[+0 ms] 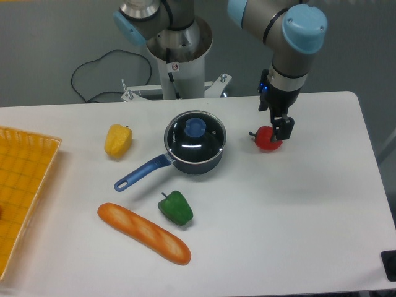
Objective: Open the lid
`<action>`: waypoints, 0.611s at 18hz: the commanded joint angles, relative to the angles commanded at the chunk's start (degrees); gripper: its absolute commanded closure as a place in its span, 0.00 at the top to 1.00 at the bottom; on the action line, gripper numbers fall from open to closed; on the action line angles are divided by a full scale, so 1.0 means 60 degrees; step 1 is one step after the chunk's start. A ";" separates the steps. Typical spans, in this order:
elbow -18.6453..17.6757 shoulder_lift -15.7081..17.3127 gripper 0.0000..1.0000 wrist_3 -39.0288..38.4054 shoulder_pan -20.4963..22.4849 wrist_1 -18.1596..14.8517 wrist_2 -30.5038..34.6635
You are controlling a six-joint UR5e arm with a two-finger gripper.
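We see the black two-finger gripper (279, 128) hanging well above a red tomato-like fruit (268, 139) on the white table (297, 216); we cannot tell how wide its fingers stand. The round clear glass lid with a blue knob (195, 131) sits closed on the dark blue saucepan (197, 162), well to the gripper's left in the picture.

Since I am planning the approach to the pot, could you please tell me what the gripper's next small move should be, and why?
Probably shift the gripper sideways to above the blue knob. The lid sits closed on the saucepan, untouched, while the gripper hangs off to one side near the red pepper.
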 joint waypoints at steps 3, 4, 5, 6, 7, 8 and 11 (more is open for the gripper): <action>-0.0088 0.0117 1.00 0.0001 -0.0015 0.0015 0.0000; -0.0044 0.0117 1.00 -0.0029 -0.0015 0.0015 0.0000; -0.0044 0.0132 1.00 -0.0058 -0.0029 0.0000 0.0015; -0.0073 0.0175 1.00 -0.0131 -0.0044 0.0000 0.0029; -0.0117 0.0176 1.00 -0.0233 -0.0044 0.0000 0.0015; -0.0103 0.0147 1.00 -0.0307 -0.0015 0.0000 0.0000; -0.0161 0.0117 1.00 -0.0278 0.0117 0.0000 -0.0044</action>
